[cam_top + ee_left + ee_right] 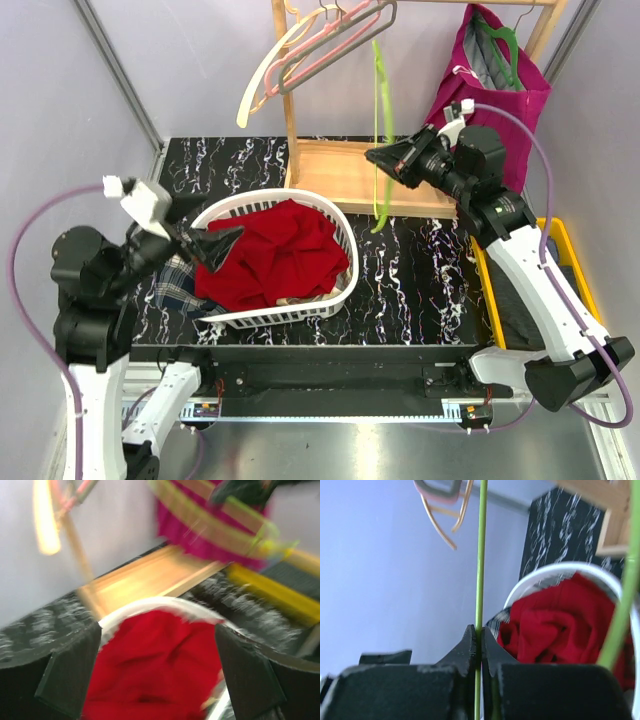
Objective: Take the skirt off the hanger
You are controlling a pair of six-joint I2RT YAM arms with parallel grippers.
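Nearest the arm bases, a plaid cloth (175, 282) lies on the black marbled table (420, 290), partly draped over the left rim of a white basket (240, 206). Just above it the left gripper (222, 244) hangs at the basket's left rim with its fingers (70, 675) spread wide and nothing between them. Filling the basket is the red skirt (275, 255), crumpled in a heap and off any hanger.

Farther back on the right, the right gripper (378, 157) is pressed together on a thin green hanger (380, 205), which runs straight up and down between its jaws in the wrist view. Behind that stands a wooden rack (340, 170) with cream, pink and grey hangers (320, 40) swinging tilted from its rail. A magenta bag (490, 75) hangs at the rack's right end.
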